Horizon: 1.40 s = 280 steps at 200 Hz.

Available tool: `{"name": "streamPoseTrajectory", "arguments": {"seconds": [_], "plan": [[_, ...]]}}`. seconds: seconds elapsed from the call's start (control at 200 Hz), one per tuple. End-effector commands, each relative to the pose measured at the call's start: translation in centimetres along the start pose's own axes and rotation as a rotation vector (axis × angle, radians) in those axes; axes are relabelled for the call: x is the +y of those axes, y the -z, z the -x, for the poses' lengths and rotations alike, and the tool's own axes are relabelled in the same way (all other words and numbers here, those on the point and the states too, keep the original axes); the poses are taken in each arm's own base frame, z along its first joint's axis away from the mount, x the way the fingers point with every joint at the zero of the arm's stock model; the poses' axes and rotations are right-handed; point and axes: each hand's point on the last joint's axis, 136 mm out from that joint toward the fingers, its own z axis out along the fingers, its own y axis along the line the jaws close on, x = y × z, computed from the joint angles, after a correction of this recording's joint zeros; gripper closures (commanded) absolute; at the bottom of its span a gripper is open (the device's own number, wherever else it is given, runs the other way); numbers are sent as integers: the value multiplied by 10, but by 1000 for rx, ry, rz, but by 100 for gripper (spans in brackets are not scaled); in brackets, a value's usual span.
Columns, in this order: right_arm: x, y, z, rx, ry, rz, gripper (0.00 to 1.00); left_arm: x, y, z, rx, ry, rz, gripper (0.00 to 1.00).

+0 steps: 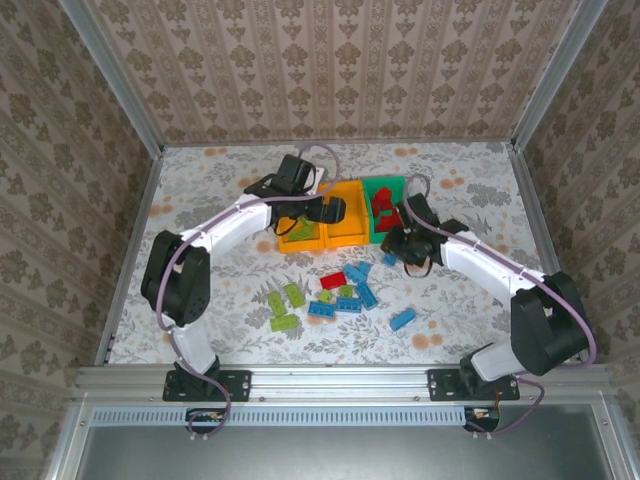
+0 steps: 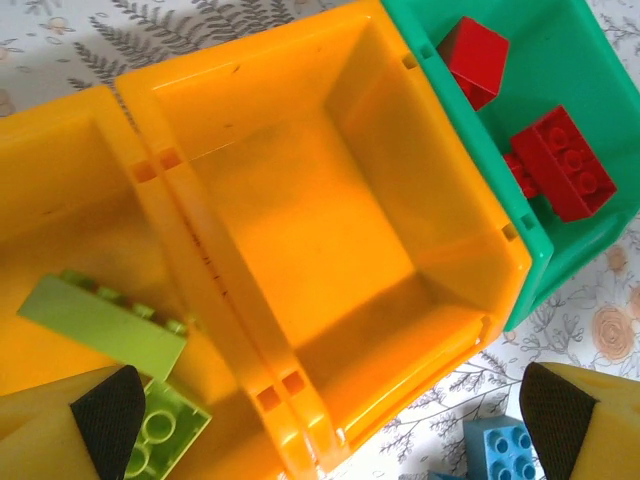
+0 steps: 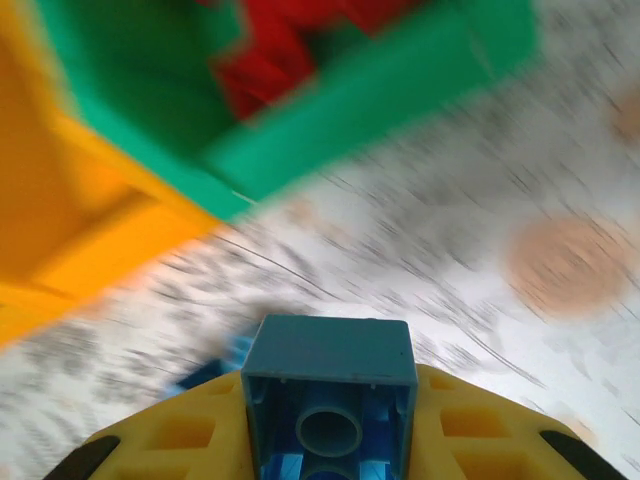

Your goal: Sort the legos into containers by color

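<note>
Three containers stand side by side at the table's middle. The left orange bin (image 1: 300,233) (image 2: 60,230) holds lime green legos (image 2: 100,325). The middle orange bin (image 1: 345,215) (image 2: 330,220) is bare inside, and the green bin (image 1: 383,200) (image 2: 560,60) holds red legos (image 2: 565,165). My left gripper (image 1: 325,210) (image 2: 330,440) hangs open above the orange bins. My right gripper (image 1: 393,252) (image 3: 330,425) is shut on a blue lego (image 3: 330,355) (image 1: 389,259), just in front of the green bin (image 3: 330,100).
Loose legos lie on the table in front of the bins: a red one (image 1: 332,279), several blue ones (image 1: 357,272) with one apart (image 1: 404,319), and lime green ones (image 1: 284,322). The orange bins lie below the left gripper. Patterned walls close in the table.
</note>
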Motion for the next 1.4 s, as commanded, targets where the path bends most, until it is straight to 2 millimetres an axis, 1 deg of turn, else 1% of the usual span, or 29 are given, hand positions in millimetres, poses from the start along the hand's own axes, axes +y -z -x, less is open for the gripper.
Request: {"name": "streamPoseTrajectory", "arguments": {"seconds": [0.0, 0.105, 0.195, 0.24, 0.325, 0.4, 0.465, 0.595, 0.66, 0.805, 0.93, 1.065, 1.21, 1.295, 1.395], "plan": [[56, 1, 36, -83, 79, 146, 71, 15, 14, -5, -19, -4, 71, 0], [91, -7, 54, -97, 160, 191, 70, 31, 20, -18, -11, 58, 95, 0], [110, -25, 64, -74, 204, 200, 69, 43, 26, -32, 8, 92, 121, 0], [117, -34, 68, -66, 219, 200, 69, 50, 30, -43, 35, 108, 147, 0], [122, -49, 73, -54, 234, 180, 69, 64, 38, -65, 99, 151, 221, 0], [122, -61, 77, -48, 239, 153, 69, 70, 44, -85, 157, 206, 262, 0], [121, -69, 79, -42, 245, 129, 65, 69, 45, -104, 209, 251, 258, 0], [120, -81, 78, -28, 255, 105, 62, 70, 48, -142, 317, 350, 267, 0], [121, -84, 77, -25, 269, 95, 60, 67, 48, -156, 353, 371, 256, 0], [123, -89, 73, -11, 303, 81, 56, 58, 46, -168, 373, 305, 206, 0], [122, -92, 70, 1, 315, 63, 51, 52, 46, -173, 394, 210, 172, 0], [121, -92, 69, 2, 320, 54, 46, 51, 51, -177, 454, 276, 197, 0], [124, -88, 68, -1, 327, 62, 40, 36, 53, -174, 473, 295, 188, 0], [126, -84, 68, -8, 332, 69, 36, 30, 55, -181, 509, 344, 196, 0], [124, -79, 68, -20, 334, 66, 34, 21, 53, -192, 545, 400, 179, 5]]}}
